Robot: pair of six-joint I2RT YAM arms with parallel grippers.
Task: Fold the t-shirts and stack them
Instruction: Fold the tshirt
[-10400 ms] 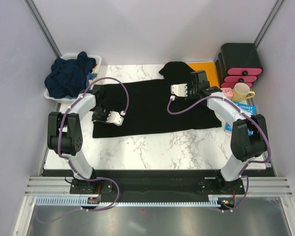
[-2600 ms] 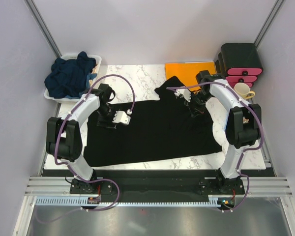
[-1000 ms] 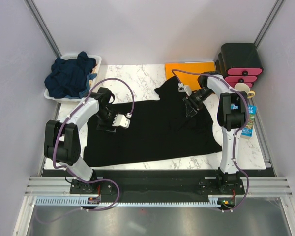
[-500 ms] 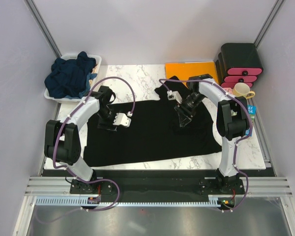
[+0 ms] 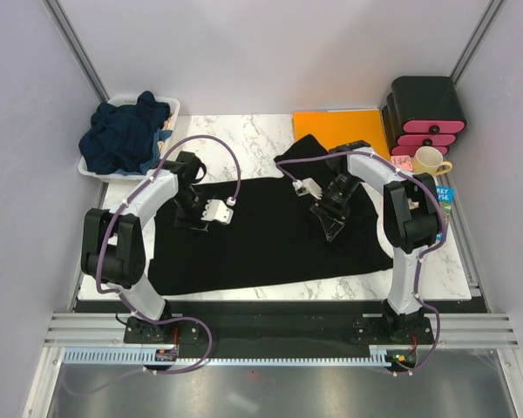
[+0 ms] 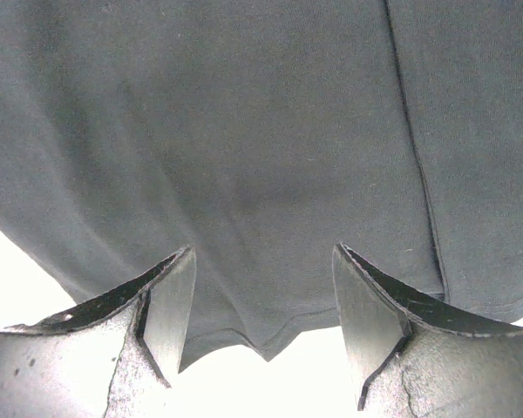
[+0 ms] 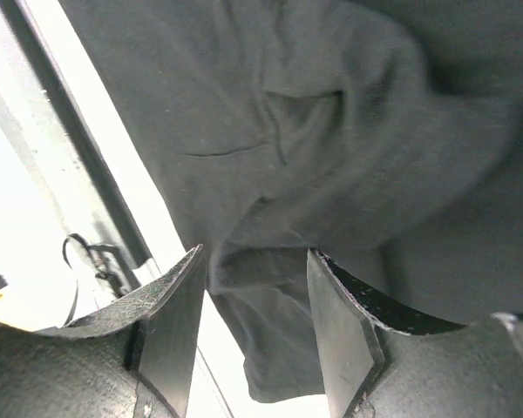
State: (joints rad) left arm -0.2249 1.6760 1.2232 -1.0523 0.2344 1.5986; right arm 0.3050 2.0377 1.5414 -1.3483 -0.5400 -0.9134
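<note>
A black t-shirt point(image 5: 261, 248) lies spread flat across the marble table. My left gripper point(image 5: 190, 219) hovers over its left part. In the left wrist view it point(image 6: 261, 252) is open, with the shirt's hem point(image 6: 270, 344) lying between the fingers and nothing gripped. My right gripper point(image 5: 331, 225) is low over the shirt's right half. In the right wrist view it point(image 7: 254, 252) is open, astride a rumpled fold of the black cloth point(image 7: 270, 348). Dark navy t-shirts point(image 5: 126, 131) are heaped in a white basket point(image 5: 173, 108) at the back left.
A flat orange sheet point(image 5: 344, 128) lies at the back, just beyond the shirt's sleeve point(image 5: 296, 152). A black drawer unit with pink drawers point(image 5: 427, 113), a cream mug point(image 5: 429, 161) and a blue book point(image 5: 443, 205) stand along the right edge.
My right gripper has swung from the shirt's back right corner toward me and slightly left, over the cloth. The left arm has shifted a little.
</note>
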